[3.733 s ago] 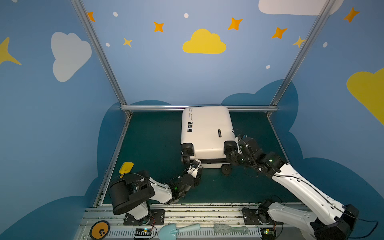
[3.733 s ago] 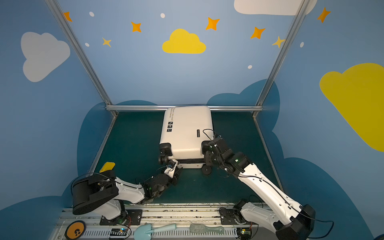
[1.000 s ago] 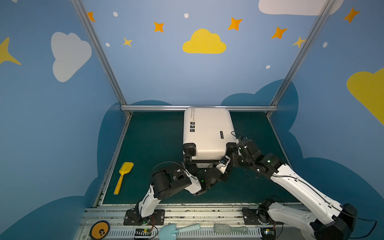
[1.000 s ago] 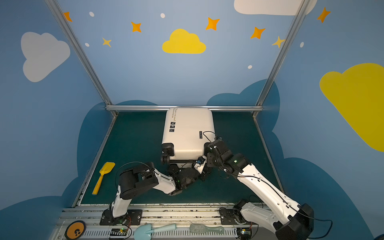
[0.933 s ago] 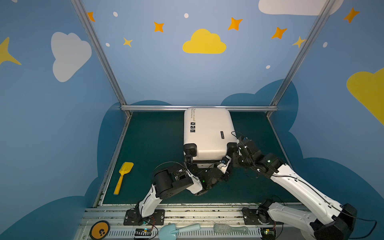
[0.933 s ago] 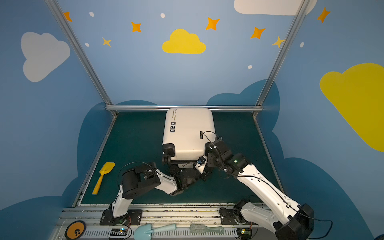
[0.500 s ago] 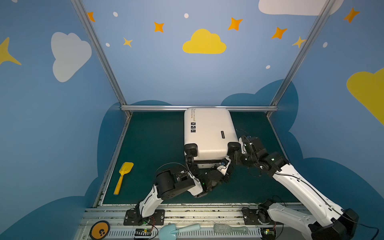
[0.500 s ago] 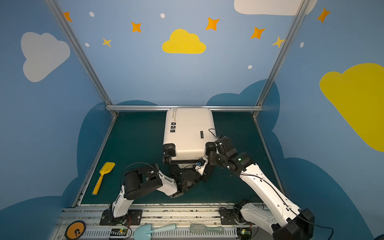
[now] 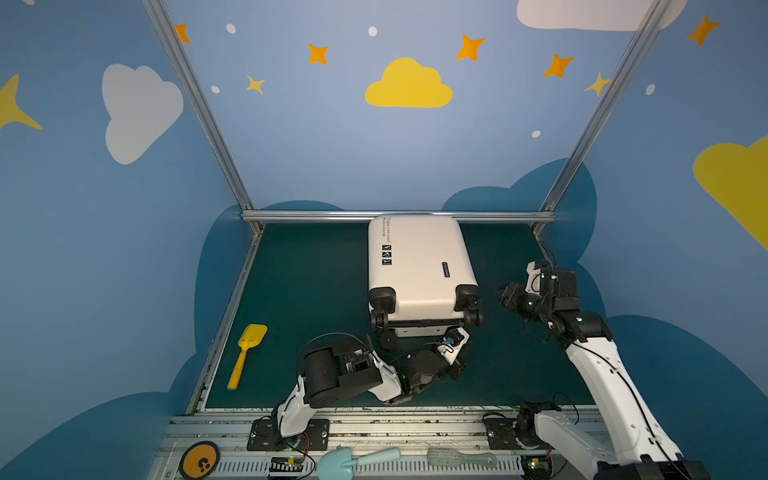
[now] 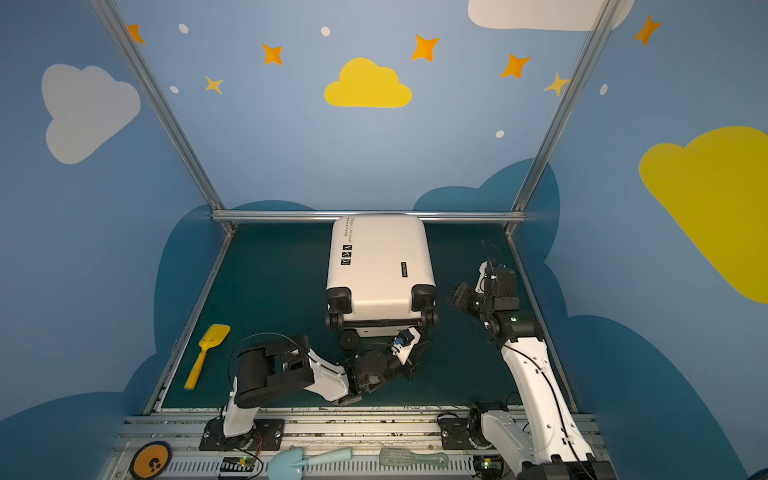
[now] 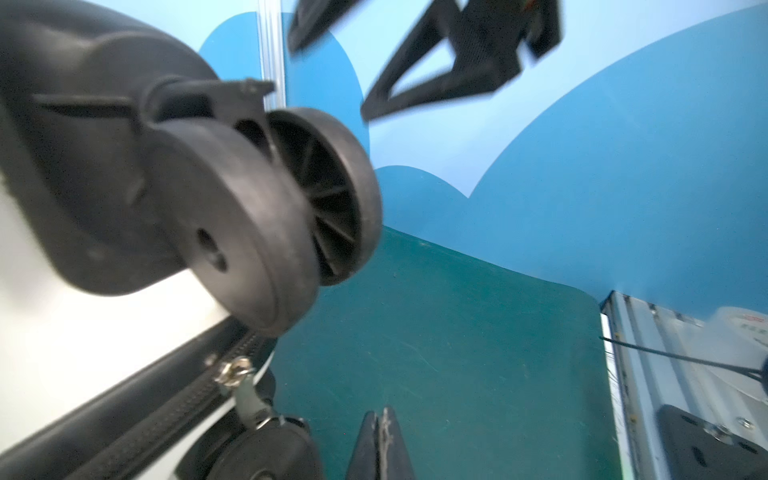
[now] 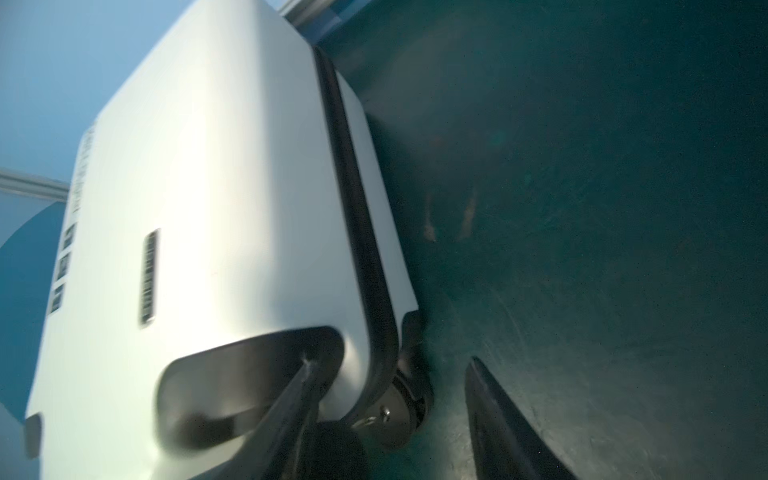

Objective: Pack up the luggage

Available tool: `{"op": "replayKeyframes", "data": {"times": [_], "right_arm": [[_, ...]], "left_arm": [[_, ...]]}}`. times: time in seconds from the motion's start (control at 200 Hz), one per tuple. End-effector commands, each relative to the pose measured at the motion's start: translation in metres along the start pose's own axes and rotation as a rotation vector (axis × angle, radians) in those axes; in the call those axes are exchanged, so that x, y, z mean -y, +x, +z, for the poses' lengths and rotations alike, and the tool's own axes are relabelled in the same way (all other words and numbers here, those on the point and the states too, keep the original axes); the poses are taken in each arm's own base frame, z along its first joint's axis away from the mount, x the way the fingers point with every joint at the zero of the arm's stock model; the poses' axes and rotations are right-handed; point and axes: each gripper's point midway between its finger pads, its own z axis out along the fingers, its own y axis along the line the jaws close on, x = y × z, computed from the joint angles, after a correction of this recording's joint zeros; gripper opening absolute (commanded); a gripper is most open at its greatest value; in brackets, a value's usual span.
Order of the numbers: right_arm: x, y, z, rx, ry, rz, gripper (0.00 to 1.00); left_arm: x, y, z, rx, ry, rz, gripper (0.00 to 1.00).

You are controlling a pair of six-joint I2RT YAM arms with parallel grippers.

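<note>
Just beside left hand (image 11: 381, 419), pressed together, pinching nothing: zipper pull (image 11: 246, 392) at wheel end of luggage (image 9: 419, 266), lying lid down, flat on bench (image 9: 311, 291). Right hand (image 9: 508, 296) hovering spread, off wheel corner. Step looking like zipper work; next move calling for left hand spreading around pull.

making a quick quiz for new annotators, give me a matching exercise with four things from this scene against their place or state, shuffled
Things:
1 luggage
2 yellow shovel
3 left end effector
4 right end effector

Place or state:
a open
b white, lying flat mid-mat
c shut
d near the left edge of the green mat

Pairs: 1-b, 2-d, 3-c, 4-a
</note>
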Motion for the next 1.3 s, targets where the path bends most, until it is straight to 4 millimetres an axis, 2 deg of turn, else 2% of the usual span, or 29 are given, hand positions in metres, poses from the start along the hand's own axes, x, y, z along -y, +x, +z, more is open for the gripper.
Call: {"op": "replayKeyframes", "data": {"times": [0.0,0.06,0.09,0.34,0.436,0.496,0.571,0.686,0.821,1.111,1.297], "right_arm": [[0.002,0.001,0.018,-0.021,-0.074,0.074,0.53],[0.005,0.004,0.026,-0.041,-0.086,0.094,0.52],[0.005,0.005,0.029,-0.050,-0.089,0.097,0.52],[0.013,0.012,0.062,-0.121,-0.092,0.139,0.47],[0.008,0.020,0.076,-0.215,-0.120,0.154,0.44],[0.007,0.027,0.084,-0.300,-0.118,0.180,0.42],[0.007,0.035,0.096,-0.388,-0.115,0.192,0.38],[0.004,0.046,0.114,-0.423,-0.140,0.191,0.35],[-0.002,0.066,0.125,-0.469,-0.143,0.170,0.32],[-0.022,0.103,0.126,-0.523,-0.141,0.103,0.29],[-0.037,0.123,0.120,-0.551,-0.148,0.061,0.27]], "left_arm": [[0.001,-0.014,0.002,0.034,0.011,0.011,0.03],[-0.001,-0.013,0.001,0.033,0.001,0.011,0.03],[-0.002,-0.013,0.000,0.032,-0.002,0.013,0.07],[-0.016,-0.005,-0.016,-0.040,-0.066,0.021,0.74],[-0.026,0.000,-0.024,-0.090,-0.112,0.017,0.92],[-0.031,0.002,-0.032,-0.103,-0.135,0.009,0.99],[-0.037,0.005,-0.042,-0.109,-0.151,0.003,1.00],[-0.041,0.010,-0.056,-0.119,-0.153,-0.013,1.00],[-0.044,0.016,-0.065,-0.134,-0.156,-0.073,1.00],[-0.054,0.024,-0.075,-0.141,-0.192,-0.072,0.98],[-0.060,0.021,-0.073,-0.135,-0.205,-0.091,0.88]]}}
